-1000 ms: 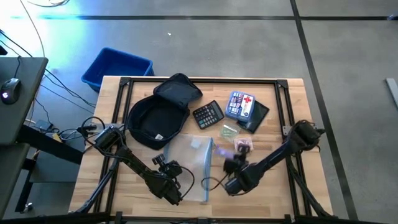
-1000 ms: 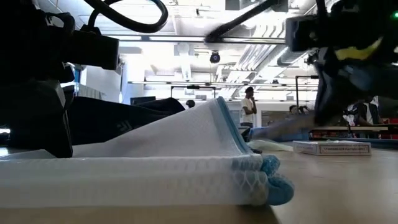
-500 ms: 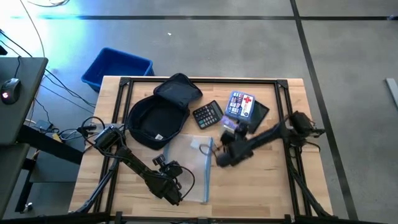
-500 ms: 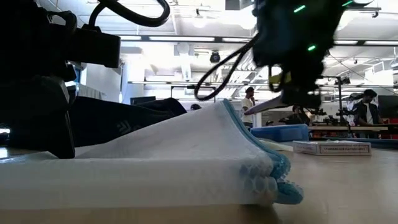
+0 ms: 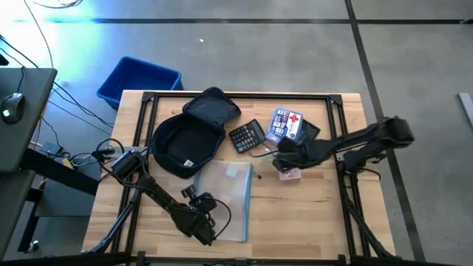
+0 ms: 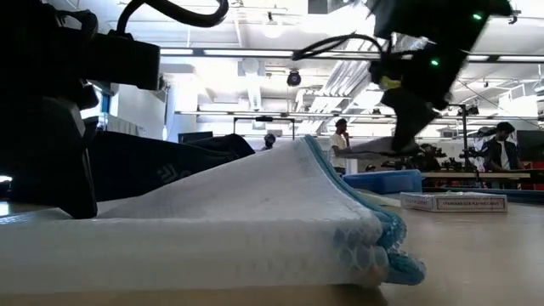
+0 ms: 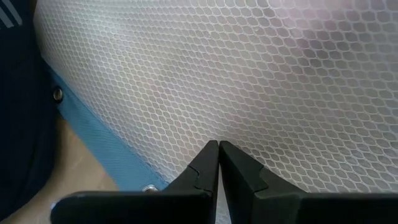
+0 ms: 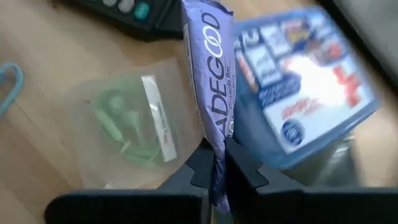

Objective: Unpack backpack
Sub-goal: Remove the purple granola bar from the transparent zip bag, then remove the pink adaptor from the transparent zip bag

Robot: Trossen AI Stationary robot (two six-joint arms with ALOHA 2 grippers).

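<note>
The dark navy backpack lies open at the table's far left on its back. A white mesh pouch with a blue zip edge lies flat in front of it. My left gripper is shut at the pouch's near left corner. My right gripper hangs over the table's far right, beside the first-aid kit, shut on a purple snack bar. Below the bar lies a clear bag of green earbuds. My left gripper meets the pouch's white mesh with its shut fingertips, a little inside the blue zip edge, slanting down from the near side. Whether a fold of mesh is pinched or only pressed, I cannot tell. The pouch lies on the table. My right gripper pinches the purple bar's wrapper near one end between its two fingers. The fingers slant down and lie along the bar, which reaches out past their tips. The bar is lifted clear, above the earbud bag and the first-aid kit.
A black calculator lies between backpack and first-aid kit, and a dark flat item lies under the kit. A pink packet lies near the right gripper. A blue bin stands on the floor beyond the far left corner.
My right gripper has gone from beside the mesh pouch's right edge toward the table's far right, rising a little and rolling, and carries the purple bar over to the first-aid kit. The pouch's zip end has sagged slightly.
</note>
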